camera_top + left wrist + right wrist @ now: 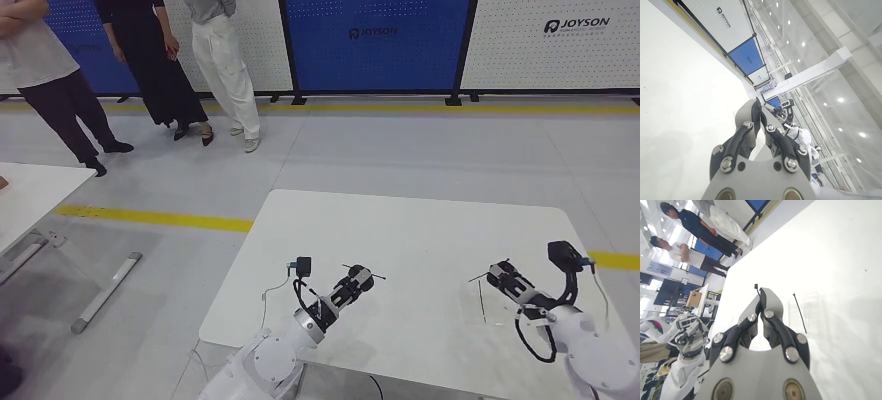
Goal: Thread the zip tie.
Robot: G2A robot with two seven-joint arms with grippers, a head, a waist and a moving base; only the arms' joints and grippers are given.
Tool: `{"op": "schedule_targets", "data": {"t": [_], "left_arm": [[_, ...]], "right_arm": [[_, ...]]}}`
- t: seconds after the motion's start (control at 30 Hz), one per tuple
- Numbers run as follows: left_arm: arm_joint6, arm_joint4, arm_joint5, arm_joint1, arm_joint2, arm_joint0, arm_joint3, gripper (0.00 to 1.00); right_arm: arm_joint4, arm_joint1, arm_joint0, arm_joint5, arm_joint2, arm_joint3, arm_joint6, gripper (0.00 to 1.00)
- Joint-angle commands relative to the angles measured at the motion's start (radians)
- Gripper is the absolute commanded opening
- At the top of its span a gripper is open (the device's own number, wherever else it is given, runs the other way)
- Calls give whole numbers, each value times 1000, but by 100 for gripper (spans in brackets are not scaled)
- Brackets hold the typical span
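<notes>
My left gripper point(358, 281) hovers well above the white table point(420, 240) near its front edge, shut on a black zip tie point(366, 271) whose thin strap sticks out on both sides of the fingertips. In the left wrist view the gripper point(760, 108) is shut, with a black tip point(757, 99) poking out. My right gripper point(497, 274) is at the right, shut on a second zip tie point(478, 279). The right wrist view has this gripper point(760, 298) pinching the strap, with the tie's head point(755, 286) standing free past the fingertips. The two grippers face each other, well apart.
A spare black zip tie point(799, 313) lies flat on a clear plastic sheet point(814, 313) on the table, beside my right gripper; in the top view the spare tie point(481, 300) lies just in front of it. People stand on the floor beyond the table's far left corner.
</notes>
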State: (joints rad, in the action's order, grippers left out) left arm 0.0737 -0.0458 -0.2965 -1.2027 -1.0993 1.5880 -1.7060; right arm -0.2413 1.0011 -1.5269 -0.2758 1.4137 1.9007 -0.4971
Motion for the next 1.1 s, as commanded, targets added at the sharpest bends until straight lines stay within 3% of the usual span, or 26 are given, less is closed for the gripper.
{"op": "schedule_targets", "data": {"t": [0.0, 0.1, 0.4, 0.47, 0.57, 0.67, 0.97, 1.07], "left_arm": [[0, 0, 0, 0, 0, 0, 0, 0], [0, 0, 0, 0, 0, 0, 0, 0], [-2, -1, 3, 0, 1, -1, 1, 0], [-36, -34, 30, -4, 12, -12, -5, 0], [-144, -182, 61, -16, 67, -43, -1, 0], [-215, -245, 88, -32, 126, -78, 30, 0], [-215, -245, 88, -32, 126, -78, 30, 0], [-215, -245, 88, -32, 126, -78, 30, 0]], "right_arm": [[17, 8, -40, 6, -21, 50, 91, 0], [-1, 17, -85, 4, -69, 111, 178, 0], [-5, 21, -91, 2, -90, 123, 180, 0], [-5, 21, -91, 2, -90, 123, 180, 0], [-5, 21, -91, 2, -90, 123, 180, 0], [-5, 21, -91, 2, -90, 123, 180, 0], [-4, 21, -90, 4, -88, 124, 189, 0], [37, 34, -110, 51, -99, 137, 319, 0]]}}
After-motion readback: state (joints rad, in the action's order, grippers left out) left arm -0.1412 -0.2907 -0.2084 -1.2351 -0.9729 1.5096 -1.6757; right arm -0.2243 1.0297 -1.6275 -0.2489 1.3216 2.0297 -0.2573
